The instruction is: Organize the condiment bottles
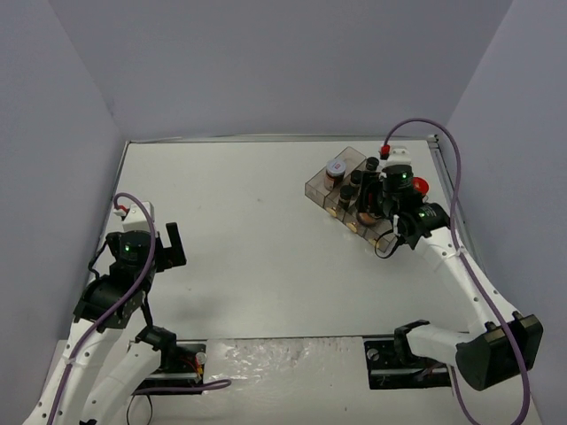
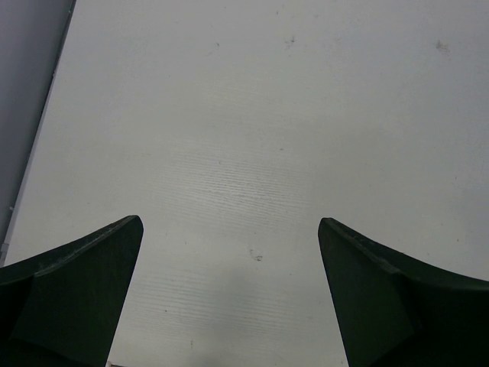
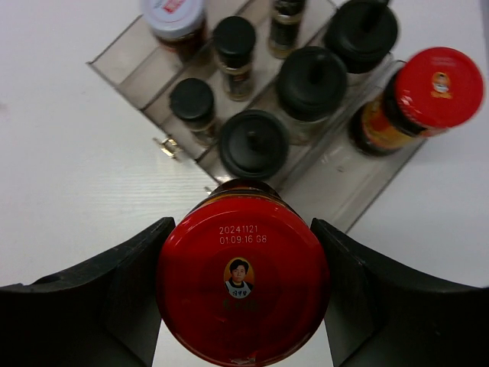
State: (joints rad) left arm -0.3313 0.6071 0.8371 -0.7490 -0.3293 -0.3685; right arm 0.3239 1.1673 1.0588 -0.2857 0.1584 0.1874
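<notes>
Lab (grey walls (image 1: 266,62), wht table (image 1: 239,248)).

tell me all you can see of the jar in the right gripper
The jar has a glossy round red cap printed with a date code and a small portrait; a brown rim shows behind it. It's tilted, clamped between the black fingers, by the edge of the clear tray. What's beneath is hidden.

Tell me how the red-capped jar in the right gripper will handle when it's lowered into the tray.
The red-capped jar looks rigid, probably glass: the right gripper should not deform it. Its round smooth cap could twist between the fingers. Its twin at the tray end stands tall and narrow, so it may tip.
</notes>
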